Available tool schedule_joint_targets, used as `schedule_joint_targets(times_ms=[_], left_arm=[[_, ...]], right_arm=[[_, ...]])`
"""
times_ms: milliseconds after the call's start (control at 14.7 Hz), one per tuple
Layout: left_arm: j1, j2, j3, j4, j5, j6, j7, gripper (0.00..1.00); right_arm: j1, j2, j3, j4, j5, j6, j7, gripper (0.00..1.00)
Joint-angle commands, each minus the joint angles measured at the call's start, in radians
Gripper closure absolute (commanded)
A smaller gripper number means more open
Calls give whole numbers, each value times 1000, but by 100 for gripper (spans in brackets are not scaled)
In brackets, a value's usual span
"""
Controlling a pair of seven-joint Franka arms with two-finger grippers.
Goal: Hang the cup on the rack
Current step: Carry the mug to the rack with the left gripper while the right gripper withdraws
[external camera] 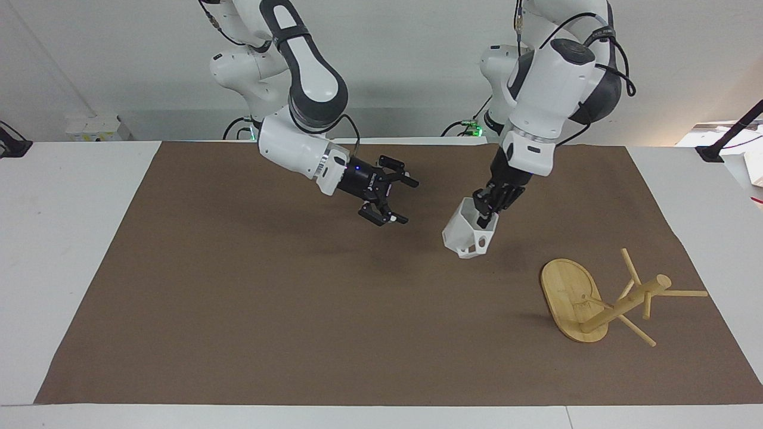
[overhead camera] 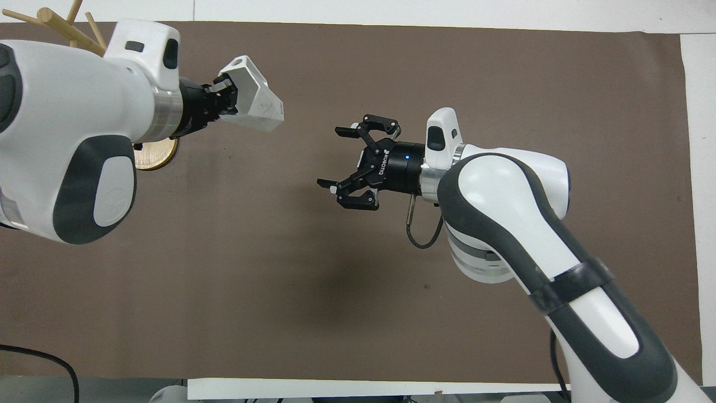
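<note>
Cup in the left pincer, rack on the desk

The left pincer [external camera: 487,215] grips the white cup [external camera: 466,236] by its rim, tilted, nothing visible inside, in the air above the brown mat [external camera: 298,310]. The rack [external camera: 596,301] stands toward the left arm's end. The right pincer [external camera: 392,198] hangs released over the mat's middle.

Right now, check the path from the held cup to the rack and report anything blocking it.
Nothing visible blocks it. The left gripper holds the cup in the air, with only bare brown mat between it and the rack. The right gripper hangs open, clear of that path.
</note>
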Motion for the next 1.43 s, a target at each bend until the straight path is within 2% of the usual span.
schedule_joint_targets(times_ms=[0, 136, 408, 612, 748, 952, 1088, 1361], left_arm=[[63, -62, -10, -205, -1, 299, 33, 100], [87, -52, -9, -247, -1, 405, 39, 100], [156, -4, -10, -249, -1, 416, 78, 100], [205, 45, -10, -247, -1, 471, 148, 100], [224, 76, -12, -238, 0, 487, 191, 100], [248, 96, -14, -238, 0, 488, 214, 100], [250, 96, -14, -236, 0, 488, 216, 100], [279, 96, -14, -236, 0, 487, 217, 100]], right_arm=[[-150, -22, 2, 4, -220, -170, 63, 0], [-262, -15, 3, 47, -423, -320, 155, 0], [-454, -18, 0, 98, -746, -506, 283, 0], [-491, -17, 0, 245, -1068, -634, 531, 0], [-488, -21, 0, 366, -1213, -707, 692, 0], [-484, -55, -1, 425, -1310, -851, 927, 0], [-490, -100, -3, 425, -1332, -872, 1085, 0], [-494, -103, 2, 515, -1344, -976, 1416, 0]])
